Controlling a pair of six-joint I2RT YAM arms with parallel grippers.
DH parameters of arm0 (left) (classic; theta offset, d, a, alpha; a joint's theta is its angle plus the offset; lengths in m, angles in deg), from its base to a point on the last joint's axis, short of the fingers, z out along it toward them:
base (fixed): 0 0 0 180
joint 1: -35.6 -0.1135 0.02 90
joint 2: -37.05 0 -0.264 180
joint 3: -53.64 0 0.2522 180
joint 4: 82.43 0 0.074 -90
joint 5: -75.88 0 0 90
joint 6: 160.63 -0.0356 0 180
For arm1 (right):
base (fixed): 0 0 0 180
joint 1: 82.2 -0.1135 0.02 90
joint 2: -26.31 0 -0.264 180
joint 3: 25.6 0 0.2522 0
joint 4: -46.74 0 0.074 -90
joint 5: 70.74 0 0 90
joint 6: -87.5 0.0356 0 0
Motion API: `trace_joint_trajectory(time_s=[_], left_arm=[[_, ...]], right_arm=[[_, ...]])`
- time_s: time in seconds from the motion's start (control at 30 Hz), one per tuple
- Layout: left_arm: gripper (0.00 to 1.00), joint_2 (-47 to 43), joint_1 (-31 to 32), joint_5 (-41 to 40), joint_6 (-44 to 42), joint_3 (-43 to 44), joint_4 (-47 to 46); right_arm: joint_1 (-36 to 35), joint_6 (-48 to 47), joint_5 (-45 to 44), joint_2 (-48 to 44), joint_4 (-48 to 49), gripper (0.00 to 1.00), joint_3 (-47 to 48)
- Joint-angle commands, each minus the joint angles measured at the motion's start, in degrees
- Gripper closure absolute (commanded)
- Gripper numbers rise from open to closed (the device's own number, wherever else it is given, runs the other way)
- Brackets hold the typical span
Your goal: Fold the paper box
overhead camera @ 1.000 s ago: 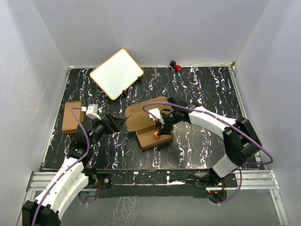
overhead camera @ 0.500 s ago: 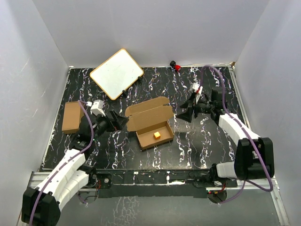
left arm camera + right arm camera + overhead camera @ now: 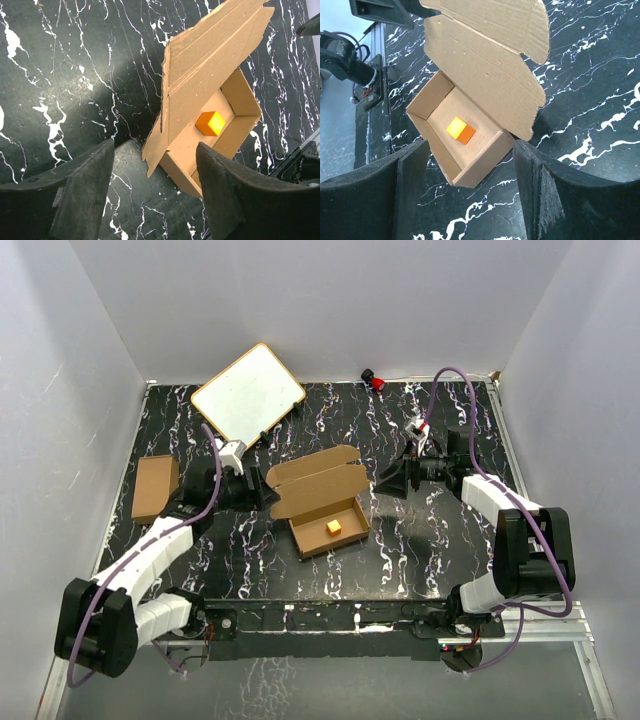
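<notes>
Counter (image 3: 420, 550): black with white marbling, it fills the middle of the overhead frame and carries everything below.
White board (image 3: 248, 395): tan-rimmed, it lies tilted at the upper left of the overhead frame, well apart from the box.
Paper box (image 3: 312, 486): brown cardboard, it sits at the centre of the overhead frame. Its shallow tray is open toward the lower right, and its lid is folded back toward the upper left with rounded end tabs spread.
Small carton (image 3: 155, 488): plain brown and closed, it lies flat at the left edge of the counter.
Left jaws: spread wide and holding nothing. They sit just left of the box lid in the overhead frame, and contact with the lid cannot be told. In the left wrist view, both dark fingers (image 3: 85, 195) frame the lid's corner.
Right jaws: spread wide and empty, right of the box with bare counter between. In the right wrist view, the fingers (image 3: 545, 200) flank the tray.
Orange cube (image 3: 334, 528): it rests on the tray floor, apart from the walls.
Red object (image 3: 377, 381): small, at the counter's upper edge; its kind is unclear.
</notes>
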Motion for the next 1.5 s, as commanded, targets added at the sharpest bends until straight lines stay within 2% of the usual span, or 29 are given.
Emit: trace_joint_trajectory(time_s=[0.0, 0.07, 0.37, 0.47, 0.87, 1.1, 1.3, 1.47], left_arm=[[0.43, 2.8, -0.3, 4.5, -6.1, 4.4, 3.1], [0.5, 4.5, -0.3, 6.3, -7.3, 5.3, 2.7], [0.59, 9.1, -0.4, 9.8, -10.2, 7.4, 1.0], [0.68, 9.8, -0.4, 10.1, -11.3, 7.6, 0.2], [0.74, 11.1, -0.4, 9.8, -13.8, 9.4, 1.2], [0.84, 11.4, -0.4, 10.2, -14.3, 9.6, 1.2], [0.95, 11.7, -0.3, 11.7, -16.0, 10.0, 1.5], [1.0, 11.7, -0.4, 12.7, -18.3, 10.8, 2.3]], right_arm=[[0.1, 0.2, 2.6, -0.4, 2.6, 0.27, 2.5], [0.1, -0.1, 2.6, -0.3, 2.4, 0.27, 2.6], [1.2, -1.2, 3.2, 0.3, 1.2, 0.27, 3.1], [1.6, -1.5, 3.2, 0.3, 0.9, 0.27, 3.1], [1.6, -3.9, 3.5, 1.3, -2.1, 0.28, 4.5], [1.6, -5.1, 3.2, 1.3, -3.1, 0.28, 4.8], [1.6, -10.2, 3.2, 2.8, -9.3, 0.29, 7.8], [1.5, -17.5, 2.2, 5.3, -19.6, 0.29, 13.4]])
